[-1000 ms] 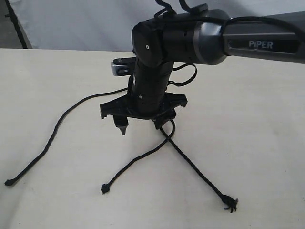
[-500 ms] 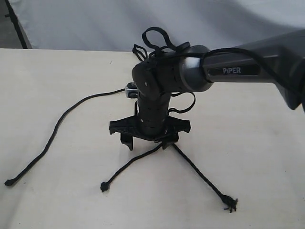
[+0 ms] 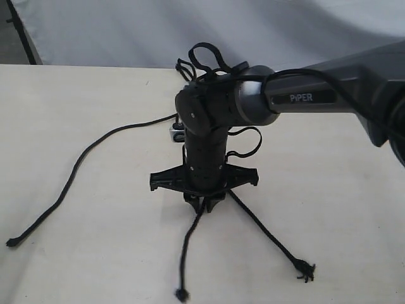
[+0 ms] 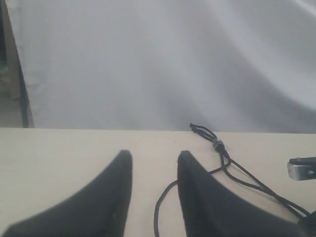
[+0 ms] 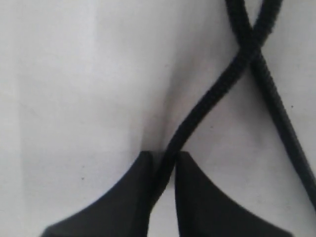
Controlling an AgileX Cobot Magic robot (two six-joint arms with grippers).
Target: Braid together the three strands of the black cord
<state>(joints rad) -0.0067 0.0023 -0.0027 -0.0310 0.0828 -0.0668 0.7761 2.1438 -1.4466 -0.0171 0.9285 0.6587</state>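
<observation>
The black cord lies on the pale table with its grey band [image 4: 217,146] and short loops [image 3: 185,66] at the far side. My right gripper [image 3: 204,206] points straight down, shut on the middle strand [image 3: 184,259], whose knotted tip lies near the front edge. In the right wrist view that strand [image 5: 207,98] runs between the fingertips [image 5: 143,163] and crosses over another strand [image 5: 281,113]. The right strand [image 3: 269,237] ends in a frayed tip. The left strand [image 3: 76,168] curves far to the left. My left gripper [image 4: 153,159] hovers open and holds nothing.
A small silver piece is part of the right arm, also visible in the left wrist view. A white cloth backdrop [image 3: 95,31] hangs behind the table's far edge. The right arm [image 3: 329,95] spans the right half.
My right gripper came forward and down, then closed on the middle strand. That strand's free end swung from the front left to straight in front. The left gripper has not changed.
</observation>
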